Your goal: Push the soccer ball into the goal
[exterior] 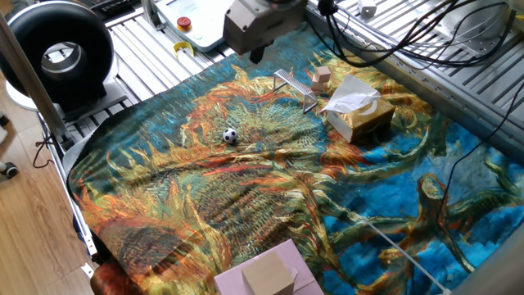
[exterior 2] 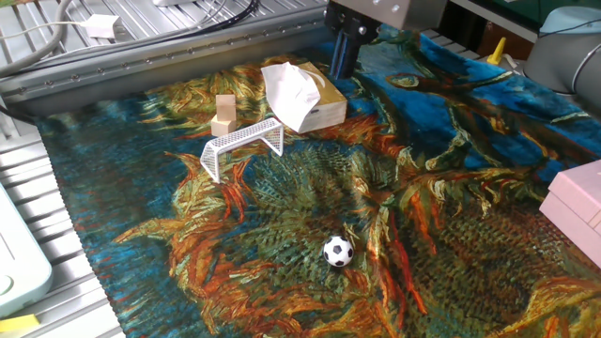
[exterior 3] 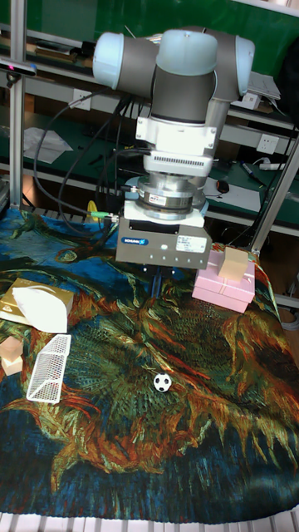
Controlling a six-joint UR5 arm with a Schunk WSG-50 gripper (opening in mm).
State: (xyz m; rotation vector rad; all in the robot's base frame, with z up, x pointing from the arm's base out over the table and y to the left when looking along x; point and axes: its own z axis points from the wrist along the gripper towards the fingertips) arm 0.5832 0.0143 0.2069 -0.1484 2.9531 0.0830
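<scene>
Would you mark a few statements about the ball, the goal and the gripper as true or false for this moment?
1. The soccer ball lies inside the goal. False: it rests on the cloth, well apart from the goal's mouth.
2. The gripper touches the ball. False: it hangs in the air, far from it.
3. A tissue box stands beside the goal. True.
4. A small wooden block stands behind the goal. True.
5. The goal lies tipped over. False: it stands upright.

A painted cloth (exterior 2: 470,169) carries the soccer ball (exterior 2: 338,251), goal (exterior 2: 242,145), tissue box (exterior 2: 302,97), wooden block (exterior 2: 224,115).
</scene>
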